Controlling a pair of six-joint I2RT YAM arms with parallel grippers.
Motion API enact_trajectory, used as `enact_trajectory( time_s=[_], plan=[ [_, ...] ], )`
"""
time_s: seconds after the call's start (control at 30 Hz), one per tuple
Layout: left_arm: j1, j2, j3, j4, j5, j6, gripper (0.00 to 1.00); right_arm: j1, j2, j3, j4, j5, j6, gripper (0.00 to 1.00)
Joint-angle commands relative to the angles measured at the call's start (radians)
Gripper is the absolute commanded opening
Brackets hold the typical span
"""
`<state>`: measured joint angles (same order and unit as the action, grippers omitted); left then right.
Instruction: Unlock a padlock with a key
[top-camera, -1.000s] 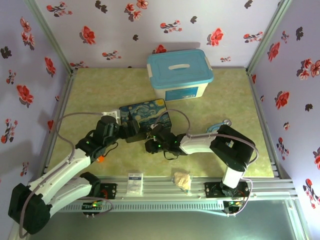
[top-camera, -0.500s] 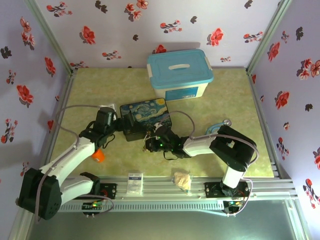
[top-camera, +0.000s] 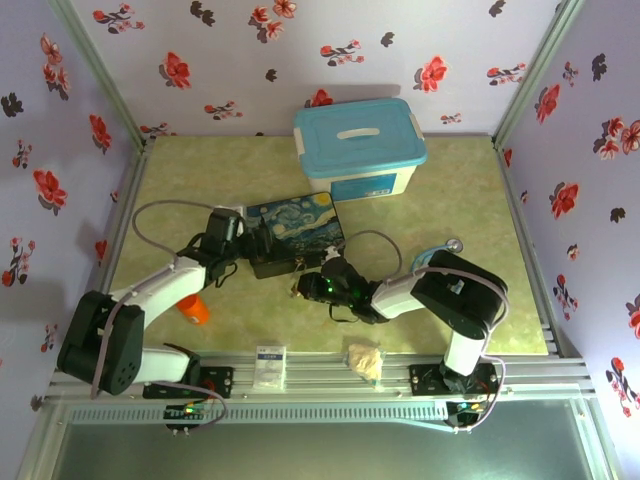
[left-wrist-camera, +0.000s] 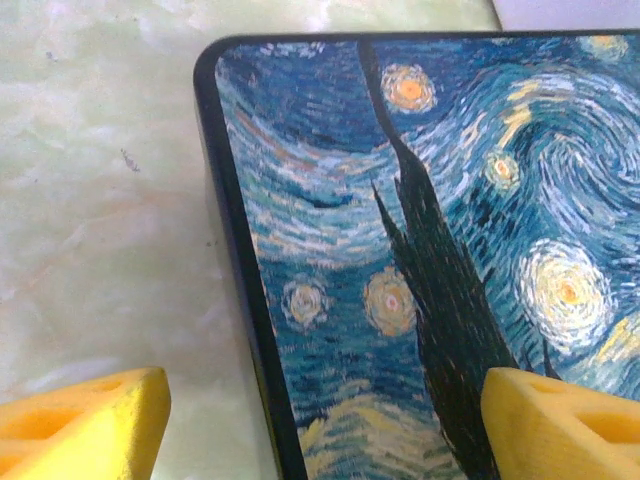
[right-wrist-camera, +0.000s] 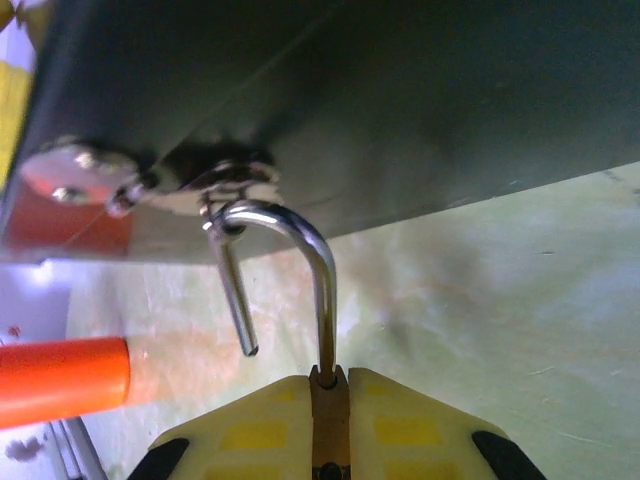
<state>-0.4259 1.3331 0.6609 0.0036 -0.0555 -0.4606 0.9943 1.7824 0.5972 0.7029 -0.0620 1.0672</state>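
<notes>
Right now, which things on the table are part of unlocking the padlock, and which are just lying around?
Part of the job: padlock, clamped in the right gripper; painted tin, whose hasp its shackle hooks through.
Just lying about: orange cylinder; beige wad; blue-lidded tub; white packet.

The padlock (right-wrist-camera: 326, 300) is shiny metal, the tin (left-wrist-camera: 330, 200) glossy.
</notes>
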Motion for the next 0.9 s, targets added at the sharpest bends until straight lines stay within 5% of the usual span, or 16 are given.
enact_trajectory(
  time_s=[0.0,0.37,0.6,0.87],
  plan=[
    [0.007,0.021,0.012,0.026,-0.006,0.000,0.80,0.000,0.055,-0.059,0.088,0.054,0.120,0.08],
    [0.009,0.026,-0.032,0.068,0.003,-0.015,0.72,0.037,0.113,-0.074,0.297,0.183,0.176,0.01],
    [0.009,0.029,-0.047,0.069,0.003,-0.001,0.70,0.047,0.241,-0.129,0.610,0.274,0.275,0.00],
    [0.008,0.026,-0.048,0.068,0.003,0.008,0.68,0.049,0.258,-0.129,0.656,0.302,0.267,0.00]
  ],
)
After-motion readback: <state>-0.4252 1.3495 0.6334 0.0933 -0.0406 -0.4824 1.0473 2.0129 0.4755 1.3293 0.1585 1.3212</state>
